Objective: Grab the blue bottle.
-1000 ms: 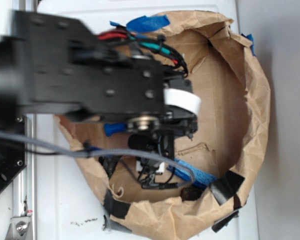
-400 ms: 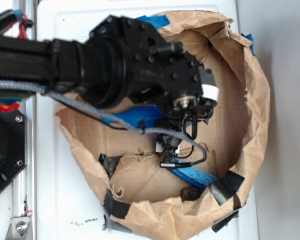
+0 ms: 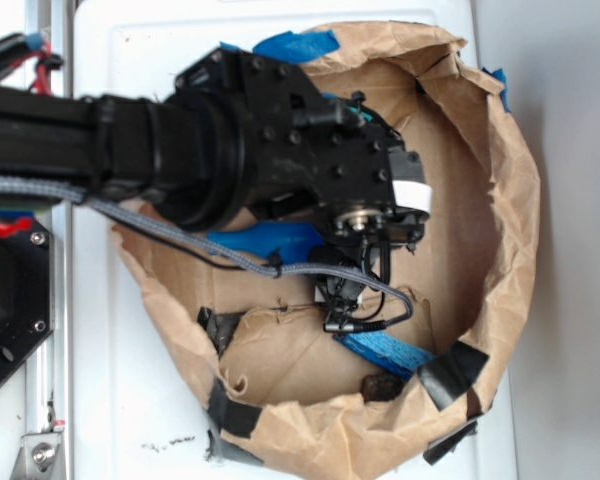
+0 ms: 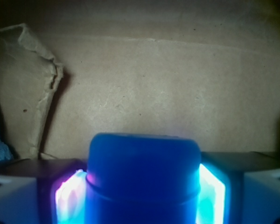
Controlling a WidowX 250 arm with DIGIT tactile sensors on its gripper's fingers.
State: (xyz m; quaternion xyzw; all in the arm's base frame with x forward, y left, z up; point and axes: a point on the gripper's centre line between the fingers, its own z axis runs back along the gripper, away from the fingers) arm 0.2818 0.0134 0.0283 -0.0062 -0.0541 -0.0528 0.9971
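In the wrist view the blue bottle (image 4: 143, 177) fills the lower middle, its rounded end pointing away from the camera. My gripper (image 4: 142, 189) is shut on it, and both glowing pads (image 4: 69, 196) press flat against its sides. In the exterior view a stretch of the blue bottle (image 3: 265, 242) shows under the black arm (image 3: 280, 150), inside the brown paper bag (image 3: 500, 200). The fingers themselves are hidden there by the wrist and cables.
The bag's crumpled walls stand well clear of the wrist. A flat ridged blue piece (image 3: 385, 352) and a dark lump (image 3: 380, 385) lie on the bag floor near the front wall. Black tape (image 3: 450, 370) and blue tape (image 3: 295, 45) patch the rim. A paper fold (image 4: 28, 70) stands left.
Over the last second the arm has swung round and come into sharp focus over the bag. Since 0.4 s ago it has shifted slightly, with the bottle still under the wrist.
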